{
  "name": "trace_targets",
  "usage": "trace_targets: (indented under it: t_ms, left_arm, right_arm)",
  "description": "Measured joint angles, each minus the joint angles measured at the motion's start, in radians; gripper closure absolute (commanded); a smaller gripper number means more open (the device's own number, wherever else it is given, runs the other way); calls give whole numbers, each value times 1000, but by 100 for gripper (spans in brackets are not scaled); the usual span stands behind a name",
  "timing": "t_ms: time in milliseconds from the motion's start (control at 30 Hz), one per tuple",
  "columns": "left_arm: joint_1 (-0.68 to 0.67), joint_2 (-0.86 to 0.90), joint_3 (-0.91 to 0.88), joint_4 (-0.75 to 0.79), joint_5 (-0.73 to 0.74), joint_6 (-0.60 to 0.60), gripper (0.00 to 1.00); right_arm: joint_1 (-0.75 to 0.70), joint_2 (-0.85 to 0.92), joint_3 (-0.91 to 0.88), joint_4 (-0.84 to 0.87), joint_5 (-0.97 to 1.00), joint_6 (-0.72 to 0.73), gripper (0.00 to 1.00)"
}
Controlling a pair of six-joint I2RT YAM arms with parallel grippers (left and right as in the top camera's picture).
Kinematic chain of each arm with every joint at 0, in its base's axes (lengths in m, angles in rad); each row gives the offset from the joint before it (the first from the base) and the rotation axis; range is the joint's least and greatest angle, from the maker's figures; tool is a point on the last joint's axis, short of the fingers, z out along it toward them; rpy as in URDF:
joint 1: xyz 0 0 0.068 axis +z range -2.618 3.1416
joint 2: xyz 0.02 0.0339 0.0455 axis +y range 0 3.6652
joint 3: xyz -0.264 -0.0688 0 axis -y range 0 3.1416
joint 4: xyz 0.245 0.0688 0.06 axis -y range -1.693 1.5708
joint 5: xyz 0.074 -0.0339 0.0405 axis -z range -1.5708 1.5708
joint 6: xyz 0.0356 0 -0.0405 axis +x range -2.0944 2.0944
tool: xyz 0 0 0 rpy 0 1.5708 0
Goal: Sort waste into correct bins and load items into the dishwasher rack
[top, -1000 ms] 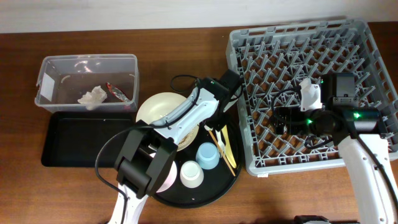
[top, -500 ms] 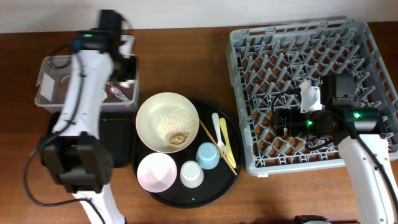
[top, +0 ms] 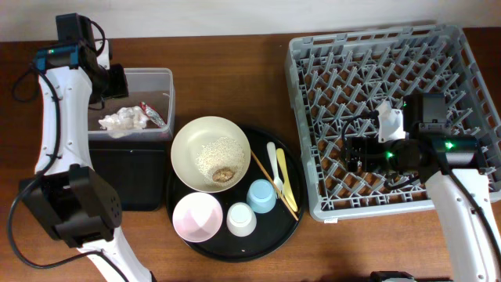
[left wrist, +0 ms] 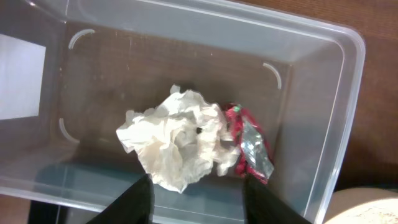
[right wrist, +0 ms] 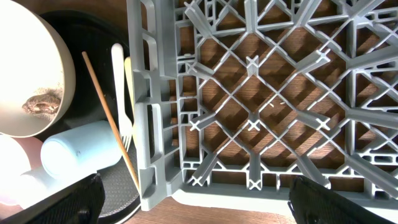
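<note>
Grey dishwasher rack (top: 291,70) fills the right of the overhead frame; right gripper (right wrist: 196,199) above it, fingers spread wide. Clear tub (left wrist: 348,112) upper left; left gripper (left wrist: 199,202) spread above it, holding nothing. Inside: crumpled tissue (left wrist: 177,140), red-and-silver wrapper (left wrist: 249,146) just right of it.

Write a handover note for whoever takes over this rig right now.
Left gripper: fingers open, empty, above the clear tub.
Right gripper: fingers open, empty, over the dishwasher rack.
Done: tissue and red-and-silver wrapper lie in the tub.
Left: bowl with rice and a brown lump, pink cup, white cup, light-blue cup, utensils and chopstick, all on the round tray. No items seen in the rack.
</note>
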Motion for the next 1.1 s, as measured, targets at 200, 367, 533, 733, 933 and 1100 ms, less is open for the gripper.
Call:
trace_targets:
  t_ms: [200, 367, 533, 733, 933, 1100]
  left_arm:
    - [0, 0, -5, -293, 0, -6, 44]
    - [-11, -2, -8, -522, 0, -40, 44]
    - [-108, -269, -296, -486, -21, -80, 23]
    - [-140, -885, -838, 14, -58, -156, 1]
    - [-140, -827, -923, 57, -58, -166, 1]
    - [-140, -735, -924, 60, -58, -166, 1]
  right_arm:
    - [0, 0, 0, -2, -13, 0, 2]
    - [26, 0, 4, -9, -16, -24, 2]
    - [235, 1, 40, -16, 75, -28, 1]
    - [595, 58, 72, 76, 112, -66, 2]
    - [717, 355, 75, 185, 117, 47, 2]
    - [718, 426, 75, 212, 116, 145, 2]
